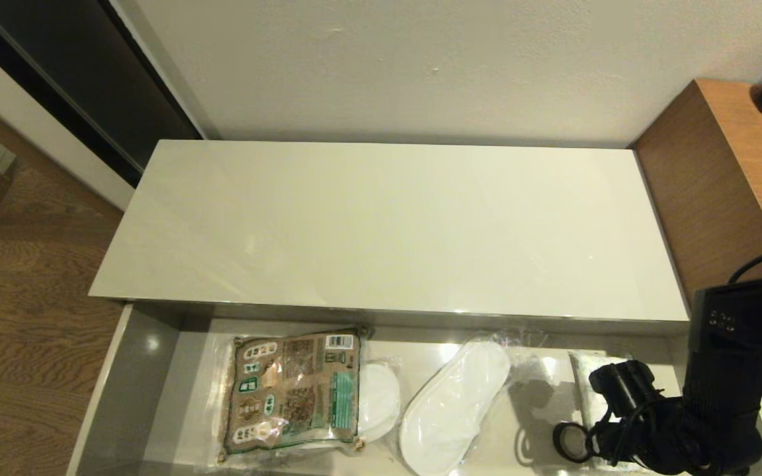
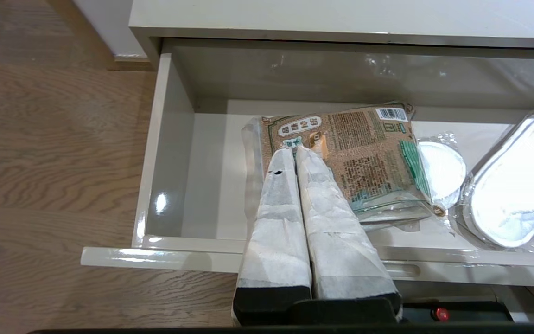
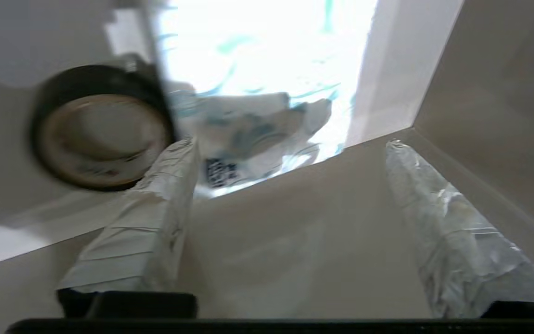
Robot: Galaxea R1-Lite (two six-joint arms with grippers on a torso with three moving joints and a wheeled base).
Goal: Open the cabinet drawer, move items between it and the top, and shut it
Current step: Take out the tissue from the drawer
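The cabinet drawer (image 1: 149, 370) is being held pulled out from under the top (image 1: 381, 225), whose glossy cream slab is being shown bare in the head view. Everything is being placed relative to the drawer. Near its left-of-centre floor the brown-and-green packet (image 1: 292, 391) is lying flat, partly over one plastic-wrapped white slipper (image 1: 380, 400); a second wrapped slipper (image 1: 450, 406) is lying near the middle. At the drawer's right end the tissue pack (image 1: 589, 380) is lying, and the dark tape ring (image 1: 571, 441) is still off the drawer floor, near the pack.

The right gripper (image 3: 290, 144) is being held down inside the drawer's right end with its wrapped fingers (image 3: 151, 222) spread wide, one fingertip being seen just beside the tape ring (contact cannot be told). The left gripper (image 2: 295, 149) is being held above the drawer's front edge, its fingers pressed together and pointing at the packet, nothing being pinched.
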